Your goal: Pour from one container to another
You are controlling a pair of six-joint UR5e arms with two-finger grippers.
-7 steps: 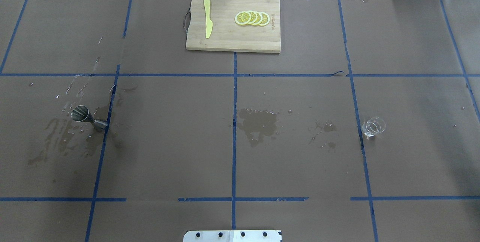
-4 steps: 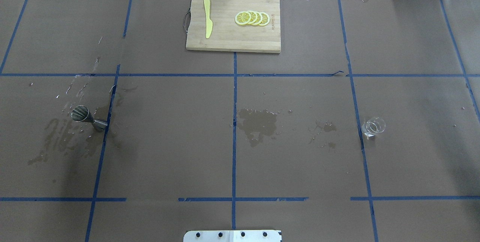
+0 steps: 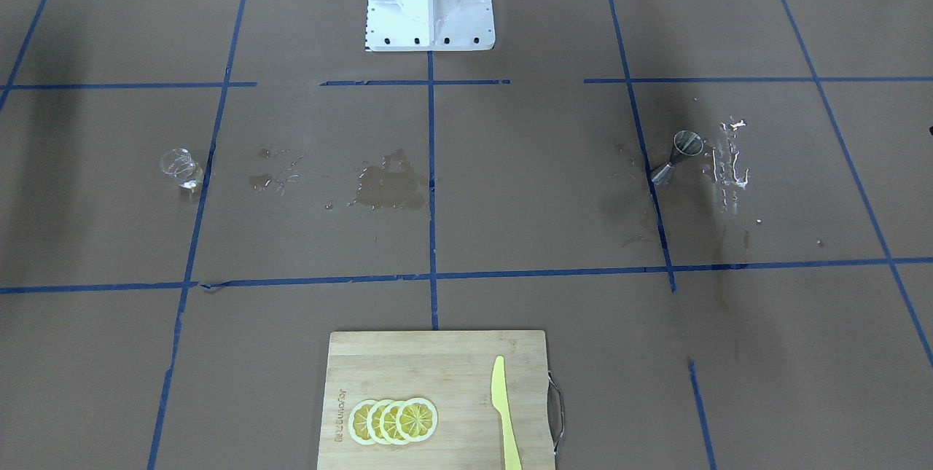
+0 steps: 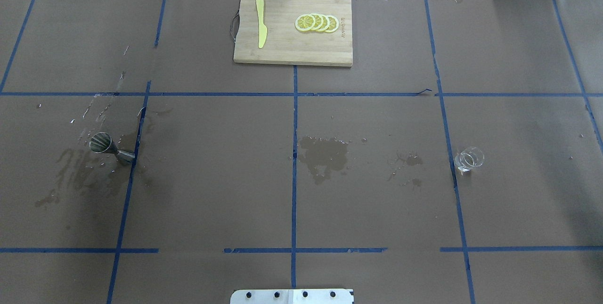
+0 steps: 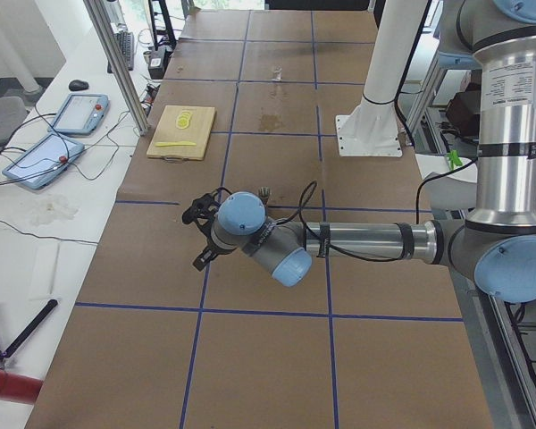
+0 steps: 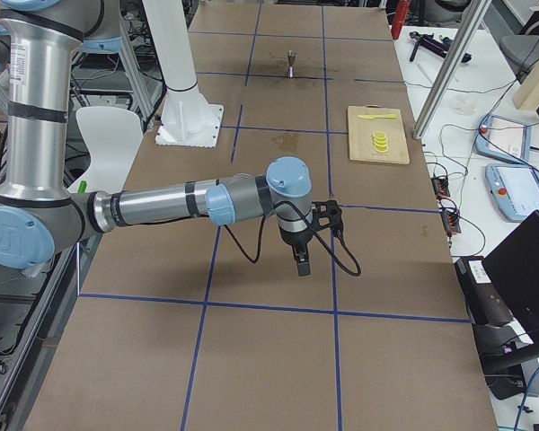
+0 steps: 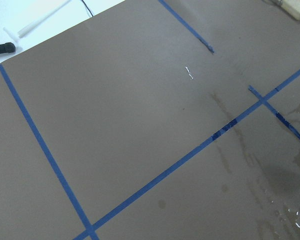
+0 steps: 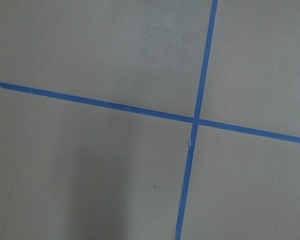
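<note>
Glass (image 4: 468, 159) stands far right of the cutting board (image 4: 293, 28), jigger (image 4: 110, 147) far left. Only your side views catch the left gripper (image 5: 200, 259) and right gripper (image 6: 303, 262); clenched or released, can't tell.

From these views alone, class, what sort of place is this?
Most likely a robotics lab: the left arm reaches over a table gridded with blue tape, teach pendants lie on the side bench, and a jigger and glass await pouring.
</note>
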